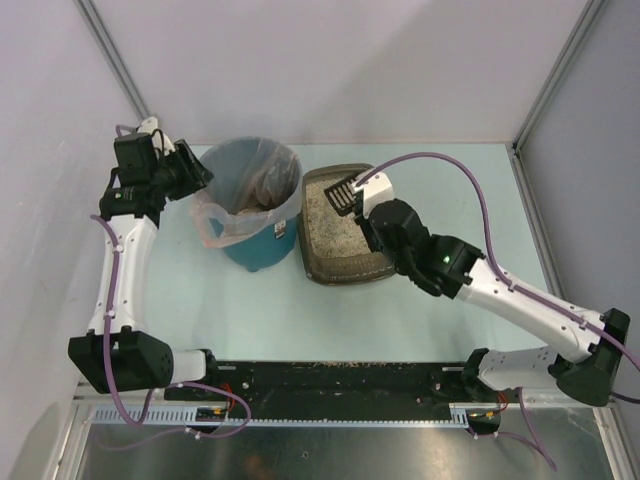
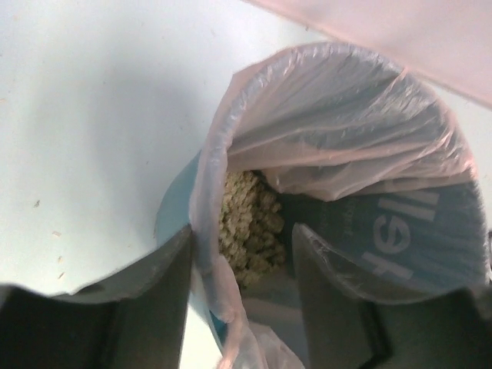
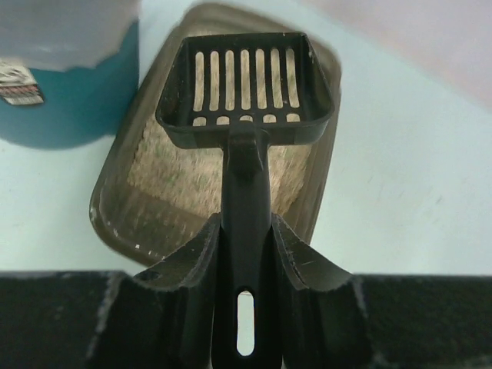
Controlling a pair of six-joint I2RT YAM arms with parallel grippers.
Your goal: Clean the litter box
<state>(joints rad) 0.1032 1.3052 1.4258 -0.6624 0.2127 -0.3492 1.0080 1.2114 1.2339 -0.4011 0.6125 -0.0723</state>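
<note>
The litter box (image 1: 331, 272) is a grey-brown tray holding beige granules, right of the teal bin; the right wrist view shows its rim (image 3: 115, 209). My right gripper (image 1: 367, 213) is shut on the handle of a black slotted scoop (image 1: 343, 191). The scoop head (image 3: 246, 81) hangs empty above the far part of the granules, with the jaws (image 3: 246, 231) clamped on the handle. My left gripper (image 1: 196, 172) is open at the bin's left rim. In the left wrist view its fingers (image 2: 242, 257) straddle the plastic liner's edge (image 2: 207, 231) without pinching it.
The round teal bin (image 1: 262, 252) with a clear plastic liner stands left of the litter box, almost touching it. Beige-green clumps (image 2: 247, 219) lie inside the bin. The enclosure walls stand at the back and along both sides. The black base rail (image 1: 330, 378) runs along the near edge.
</note>
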